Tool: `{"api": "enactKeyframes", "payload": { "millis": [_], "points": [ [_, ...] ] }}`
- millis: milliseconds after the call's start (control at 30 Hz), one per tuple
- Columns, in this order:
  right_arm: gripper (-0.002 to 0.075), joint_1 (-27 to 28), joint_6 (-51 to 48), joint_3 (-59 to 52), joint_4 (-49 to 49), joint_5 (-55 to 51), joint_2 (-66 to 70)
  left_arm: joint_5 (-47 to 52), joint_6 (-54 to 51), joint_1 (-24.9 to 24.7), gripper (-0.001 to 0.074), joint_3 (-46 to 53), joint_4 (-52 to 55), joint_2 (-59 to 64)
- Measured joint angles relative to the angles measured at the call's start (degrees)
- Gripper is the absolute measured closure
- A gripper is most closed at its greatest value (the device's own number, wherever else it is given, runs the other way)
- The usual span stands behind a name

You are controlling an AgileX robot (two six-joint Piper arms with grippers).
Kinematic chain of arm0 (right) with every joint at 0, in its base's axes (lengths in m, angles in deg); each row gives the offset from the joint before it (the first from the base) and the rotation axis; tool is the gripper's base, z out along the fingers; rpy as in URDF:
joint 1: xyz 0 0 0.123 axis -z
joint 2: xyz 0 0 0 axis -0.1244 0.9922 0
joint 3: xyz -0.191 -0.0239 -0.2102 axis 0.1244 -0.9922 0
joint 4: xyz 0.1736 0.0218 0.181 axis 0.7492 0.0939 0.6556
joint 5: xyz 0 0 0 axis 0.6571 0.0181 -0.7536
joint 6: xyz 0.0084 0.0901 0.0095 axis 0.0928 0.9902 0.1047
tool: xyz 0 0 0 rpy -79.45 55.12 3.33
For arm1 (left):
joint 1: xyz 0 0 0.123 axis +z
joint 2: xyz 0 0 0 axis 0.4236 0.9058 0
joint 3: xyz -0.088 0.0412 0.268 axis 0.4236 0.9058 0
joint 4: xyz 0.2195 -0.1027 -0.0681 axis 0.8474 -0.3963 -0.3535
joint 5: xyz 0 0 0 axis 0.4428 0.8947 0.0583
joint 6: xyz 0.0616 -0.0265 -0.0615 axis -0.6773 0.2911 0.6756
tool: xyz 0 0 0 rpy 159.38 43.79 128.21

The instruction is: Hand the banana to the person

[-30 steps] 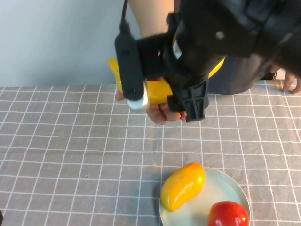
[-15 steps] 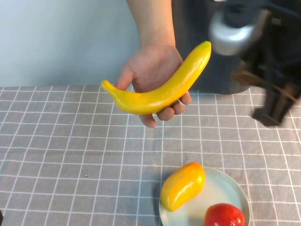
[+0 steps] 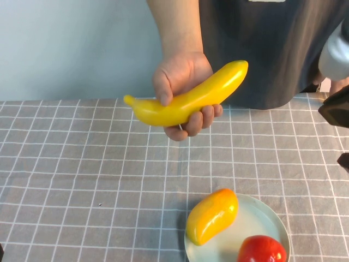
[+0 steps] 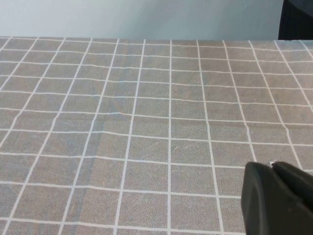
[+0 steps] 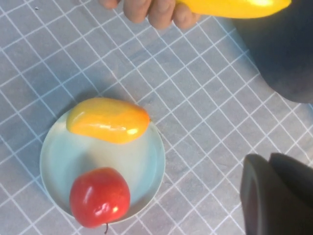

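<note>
The banana point(image 3: 188, 98) is long, curved and yellow, and is held in the person's hand point(image 3: 182, 73) above the far side of the table. The person's dark grey torso point(image 3: 262, 49) stands behind it. The banana also shows in the right wrist view point(image 5: 234, 6), with the person's fingers point(image 5: 156, 11) under it. My right gripper point(image 5: 269, 156) is shut and empty, well away from the banana; its arm point(image 3: 337, 103) shows at the high view's right edge. My left gripper point(image 4: 272, 163) is shut and empty over the checked cloth.
A pale plate point(image 3: 256, 218) at the front right holds a plump yellow-orange fruit point(image 3: 212, 215) and a red apple point(image 3: 262, 250). They also show in the right wrist view: the plate point(image 5: 58, 156), the fruit point(image 5: 107, 120), the apple point(image 5: 100, 196). A grey checked cloth point(image 3: 82, 164) covers the table.
My right arm was at the banana in the person's hand, then let go and pulled back to the right edge. The person's hand now holds the banana alone.
</note>
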Motion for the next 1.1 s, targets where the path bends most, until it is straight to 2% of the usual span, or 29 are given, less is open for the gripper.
{"api": "enactKeyframes", "payload": {
  "millis": [100, 167, 367, 500, 600, 733, 900, 1100],
  "points": [
    [0.0735, 0.8, 3.4, -3.5, -2.0, 1.9, -1.1, 0.0, 0.0, 0.0, 0.0735, 0.0, 0.0, 0.0],
    [0.0735, 4.1, 4.3, -8.5, -1.2, 8.7, -4.0, 0.0, 0.0, 0.0, 0.0735, 0.0, 0.0, 0.0],
    [0.0735, 26.8, 0.8, -35.9, 9.4, 40.8, -18.0, 0.0, 0.0, 0.0, 0.0735, 0.0, 0.0, 0.0],
    [0.0735, 40.8, 0.3, -55.4, 7.7, 64.8, -28.2, 0.0, 0.0, 0.0, 0.0735, 0.0, 0.0, 0.0],
    [0.0735, 49.7, 0.4, -66.9, 8.3, 75.7, -35.5, 0.0, 0.0, 0.0, 0.0735, 0.0, 0.0, 0.0],
    [0.0735, 55.8, 4.1, -77.2, 8.7, 80.2, -45.9, 0.0, 0.0, 0.0, 0.0735, 0.0, 0.0, 0.0],
    [0.0735, 57.2, 5.4, -84.1, 13.7, 82.2, -57.4, 0.0, 0.0, 0.0, 0.0735, 0.0, 0.0, 0.0],
    [0.0735, 57.2, 5.4, -84.5, 15.7, 69.6, -65.2, 0.0, 0.0, 0.0, 0.0735, 0.0, 0.0, 0.0]
  ]
}}
